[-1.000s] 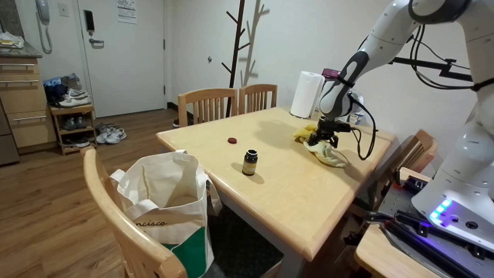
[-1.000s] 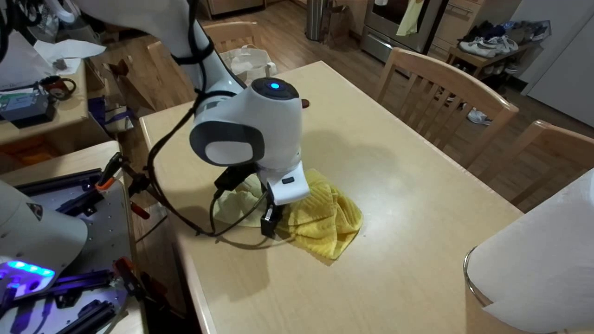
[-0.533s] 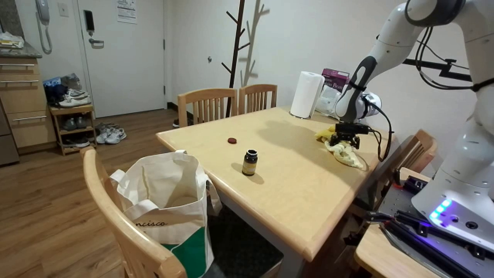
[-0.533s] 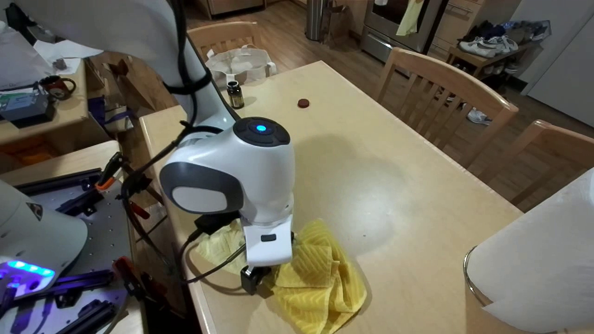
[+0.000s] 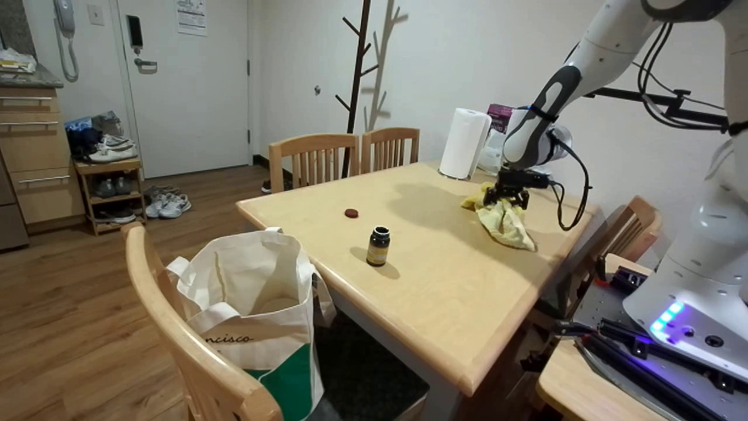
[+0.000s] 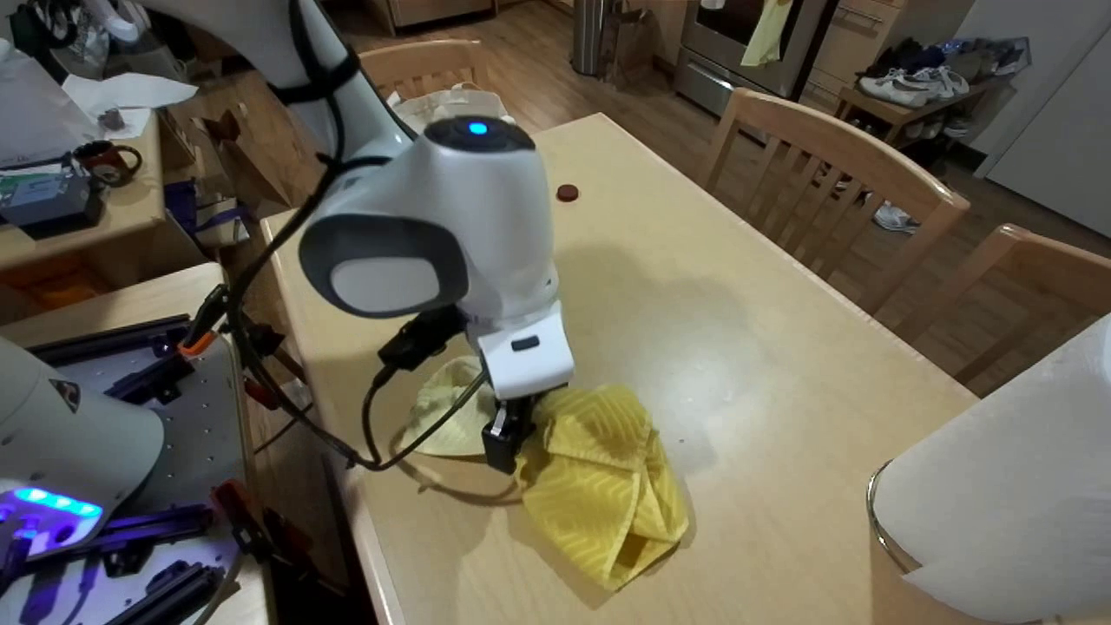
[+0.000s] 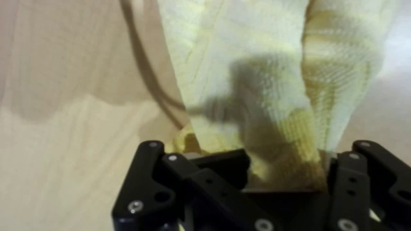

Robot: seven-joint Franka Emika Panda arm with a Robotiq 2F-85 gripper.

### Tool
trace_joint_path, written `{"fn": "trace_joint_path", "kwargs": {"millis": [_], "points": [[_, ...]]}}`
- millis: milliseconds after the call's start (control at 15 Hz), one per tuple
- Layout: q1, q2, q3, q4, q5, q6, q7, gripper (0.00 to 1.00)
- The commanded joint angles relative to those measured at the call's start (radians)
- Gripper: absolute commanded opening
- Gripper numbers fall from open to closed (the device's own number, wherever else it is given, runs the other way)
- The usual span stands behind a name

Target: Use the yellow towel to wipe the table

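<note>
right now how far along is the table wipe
Done: the yellow towel is bunched in the gripper. In hand: wiping, it seems, with the towel's loose parts over the table either side of the gripper. Left: probably around the dark bottle and dark red cap, both apart from the towel; which patches are wiped, I can't tell.

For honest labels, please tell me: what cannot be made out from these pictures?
Wording on the bottle: too small, in an exterior view.
Purple package, right part: behind the arm, in an exterior view.
Paper roll, top: cut by right edge, in an exterior view.
Tabletop under the yellow towel: covered, in all views.
</note>
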Motion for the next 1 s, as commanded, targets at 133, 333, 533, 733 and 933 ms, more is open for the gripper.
{"fn": "trace_joint_path", "kwargs": {"millis": [133,333,533,733,933], "points": [[0.138,-0.239,0.002,-0.046,-0.245,0.027,0.052,0.01],[0.094,-0.301,0.161,-0.025,-0.295,-0.002,0.005,0.01],[0.046,-0.305,0.348,-0.006,-0.223,-0.027,-0.093,0.01],[0.010,-0.277,0.494,0.012,-0.122,-0.048,-0.241,0.01],[-0.019,-0.238,0.572,0.039,-0.063,-0.119,-0.376,0.01]]}}
